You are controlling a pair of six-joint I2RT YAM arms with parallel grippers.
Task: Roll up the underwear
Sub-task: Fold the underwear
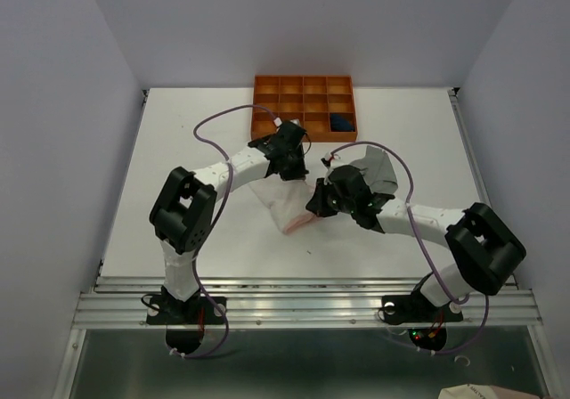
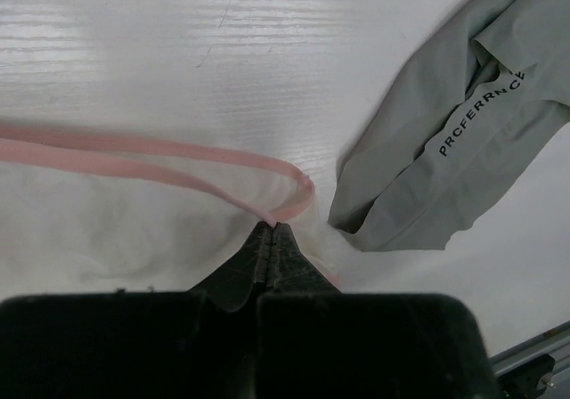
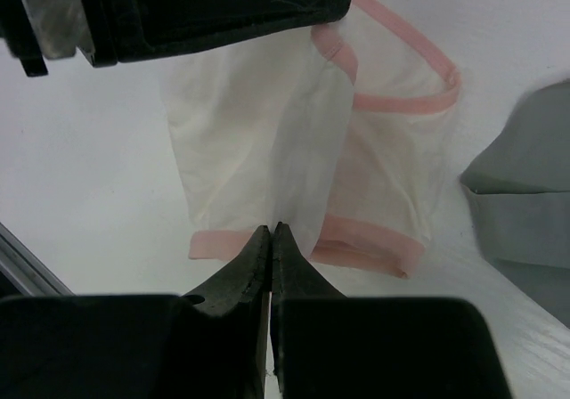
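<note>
The pale pink-white underwear (image 1: 287, 205) lies mid-table, partly lifted between both grippers. My left gripper (image 2: 271, 227) is shut on its pink trim band (image 2: 178, 163); from above, the left gripper (image 1: 292, 173) is at the garment's far edge. At the near edge, my right gripper (image 3: 272, 229) is shut on a fold of the thin cloth (image 3: 267, 132), and from above the right gripper (image 1: 314, 205) sits at the garment's right side. The grey underwear (image 1: 376, 167) lies crumpled to the right, with dark lettering on the grey cloth (image 2: 463, 123). The navy underwear (image 1: 340, 121) sits in a tray compartment.
An orange compartment tray (image 1: 303, 89) stands at the table's far edge, just behind the left gripper. The grey garment (image 3: 525, 212) lies close beside the right gripper. A metal rail (image 1: 303, 303) runs along the near table edge.
</note>
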